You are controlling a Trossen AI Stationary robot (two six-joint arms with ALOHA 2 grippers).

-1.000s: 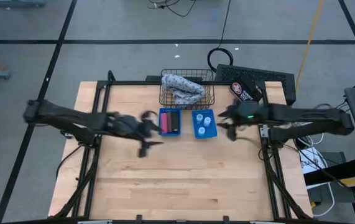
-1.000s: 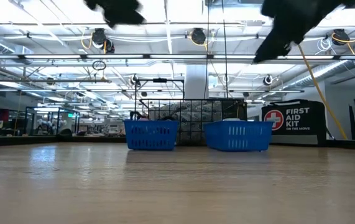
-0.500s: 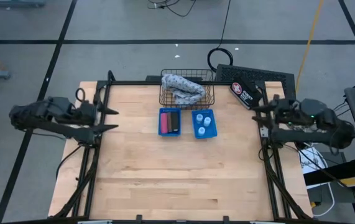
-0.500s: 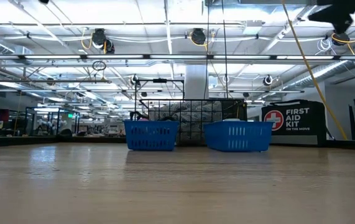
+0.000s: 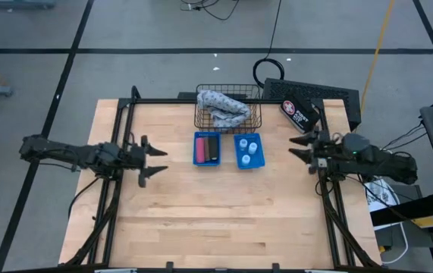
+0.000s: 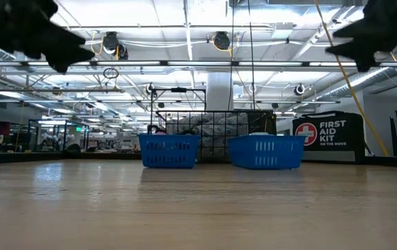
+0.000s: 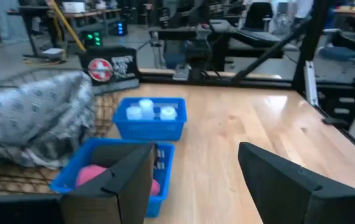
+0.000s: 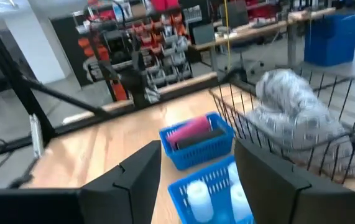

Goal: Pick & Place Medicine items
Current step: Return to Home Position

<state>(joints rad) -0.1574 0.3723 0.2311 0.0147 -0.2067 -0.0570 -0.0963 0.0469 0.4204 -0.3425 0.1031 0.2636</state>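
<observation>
Both arms hover with empty jaws, and the medicine items lie in two blue bins.

The left arm (image 5: 72,152) reaches in over the tabletop (image 5: 216,216); the left jaws are released and spread wide, well apart from the bins. The right arm (image 5: 371,155) is at the right edge, and the right jaws are also released, gripping nothing. The white bottles (image 5: 249,148) sit in the right blue bin (image 5: 249,166). The pink piece (image 5: 202,148) and black piece (image 5: 213,147) lie side by side in the left blue bin (image 5: 207,164), just in front of the wire basket (image 5: 201,121) holding a cloth (image 5: 222,108).
</observation>
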